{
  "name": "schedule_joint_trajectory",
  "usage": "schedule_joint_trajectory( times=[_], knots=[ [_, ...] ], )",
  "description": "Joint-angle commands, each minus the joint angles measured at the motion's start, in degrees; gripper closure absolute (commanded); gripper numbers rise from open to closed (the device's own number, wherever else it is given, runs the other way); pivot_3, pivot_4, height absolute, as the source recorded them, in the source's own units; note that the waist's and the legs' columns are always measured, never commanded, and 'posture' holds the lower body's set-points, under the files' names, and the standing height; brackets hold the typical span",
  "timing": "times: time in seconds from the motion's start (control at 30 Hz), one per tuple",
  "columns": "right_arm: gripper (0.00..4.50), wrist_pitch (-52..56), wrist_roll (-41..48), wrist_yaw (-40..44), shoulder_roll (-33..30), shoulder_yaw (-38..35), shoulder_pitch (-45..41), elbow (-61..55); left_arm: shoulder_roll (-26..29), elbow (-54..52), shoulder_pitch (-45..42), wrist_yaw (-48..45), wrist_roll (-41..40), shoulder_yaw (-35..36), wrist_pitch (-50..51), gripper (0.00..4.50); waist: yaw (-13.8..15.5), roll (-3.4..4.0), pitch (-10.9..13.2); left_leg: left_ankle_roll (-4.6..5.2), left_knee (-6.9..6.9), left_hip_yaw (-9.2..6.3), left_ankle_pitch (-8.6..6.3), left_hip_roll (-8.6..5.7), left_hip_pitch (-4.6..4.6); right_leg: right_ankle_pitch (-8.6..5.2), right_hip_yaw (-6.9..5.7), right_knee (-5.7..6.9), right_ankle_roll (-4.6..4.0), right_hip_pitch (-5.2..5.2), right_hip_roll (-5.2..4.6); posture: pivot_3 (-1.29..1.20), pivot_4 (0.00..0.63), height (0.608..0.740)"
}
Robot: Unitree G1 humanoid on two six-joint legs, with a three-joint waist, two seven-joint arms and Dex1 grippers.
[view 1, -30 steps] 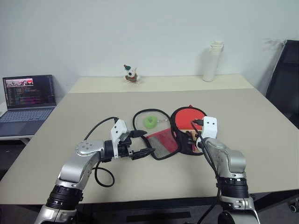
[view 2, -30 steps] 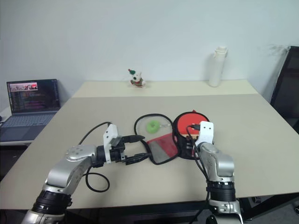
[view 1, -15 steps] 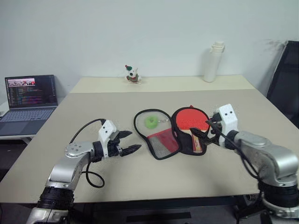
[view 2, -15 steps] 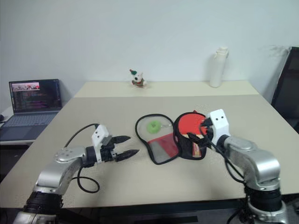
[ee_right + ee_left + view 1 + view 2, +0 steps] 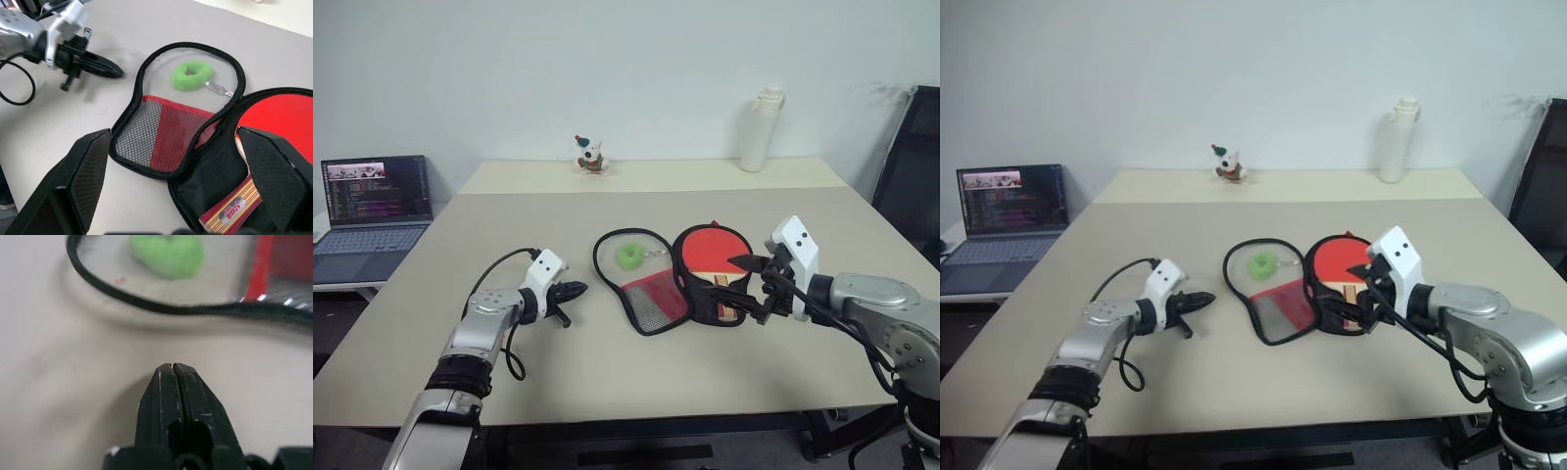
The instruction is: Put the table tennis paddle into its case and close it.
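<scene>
The case [image 5: 651, 294] lies unzipped and spread open on the table, its mesh-and-red pocket half on the left with the green pull tag [image 5: 628, 256] inside the rim. The table tennis paddle [image 5: 710, 249] rests on the black right half, handle [image 5: 229, 211] pointing toward me. My left gripper [image 5: 571, 291] is shut on nothing, low over the table just left of the case and apart from it. My right gripper [image 5: 749, 287] hangs open above the paddle's handle, fingers spread and touching nothing.
A laptop [image 5: 372, 206] sits on a side desk at the far left. A small figurine [image 5: 590, 155] and a white bottle [image 5: 759, 127] stand at the table's back. A black chair [image 5: 911, 166] is at the right.
My left gripper has pulled back left from the case's edge and shut. My right arm has swung out to the right and risen off the paddle handle, still open.
</scene>
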Motion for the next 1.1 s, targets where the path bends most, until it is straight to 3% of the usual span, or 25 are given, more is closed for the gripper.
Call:
schedule_joint_trajectory(
  times=[0.03, 0.33, 0.67, 0.87, 1.1],
  knots=[
    [0.00, -1.48, 0.64, 0.20, -1.36, -1.30, 0.27, -1.02, -2.07, 5.64, -3.87, 1.47, 1.04, 0.37, -4.05, 4.46, 0.07, -0.01, 0.00, 0.00, 0.00, 0.01, 0.00, 0.00, 0.01, 0.00, -0.02, 0.01, 0.00, 0.00, -0.01, 0.00, 0.150, 0.740],
    [0.00, -3.46, -0.10, 0.90, -5.27, -3.32, 2.28, 0.18, -7.47, 12.37, -13.30, 0.61, 1.78, 0.11, -7.66, 4.46, 0.19, -0.11, 0.03, 0.00, 0.04, 0.09, 0.00, -0.07, -0.04, 0.00, -0.07, -0.02, 0.01, 0.05, -0.01, 0.00, 0.150, 0.740],
    [0.00, -4.31, 0.59, 2.24, -10.43, -9.19, 4.67, 2.43, -16.02, 7.22, -24.31, -3.34, -0.63, -0.51, -3.88, 4.46, 0.24, -0.18, 0.08, -0.01, 0.04, 0.19, 0.00, -0.14, -0.06, 0.00, -0.05, -0.06, 0.02, 0.05, 0.02, 0.00, 0.150, 0.740],
    [0.00, -4.49, 0.46, 2.02, -12.93, -13.94, 6.46, 4.19, -27.21, 23.02, -35.85, 3.85, 1.43, -0.11, -10.90, 4.46, 0.52, -0.26, 0.12, 0.00, 0.06, 0.21, 0.00, -0.26, -0.07, 0.02, -0.06, -0.10, 0.06, 0.06, 0.04, 0.00, 0.150, 0.740],
    [0.00, -4.55, 0.37, -0.59, -10.73, -12.19, 7.10, 4.55, -28.23, 27.57, -37.21, 3.10, 1.12, 0.99, -14.37, 4.46, -0.50, -0.29, 0.16, 0.02, -0.05, 0.35, -0.01, -0.10, 0.05, 0.02, 0.07, -0.11, 0.08, -0.01, 0.27, 0.00, 0.150, 0.740]
  ],
)
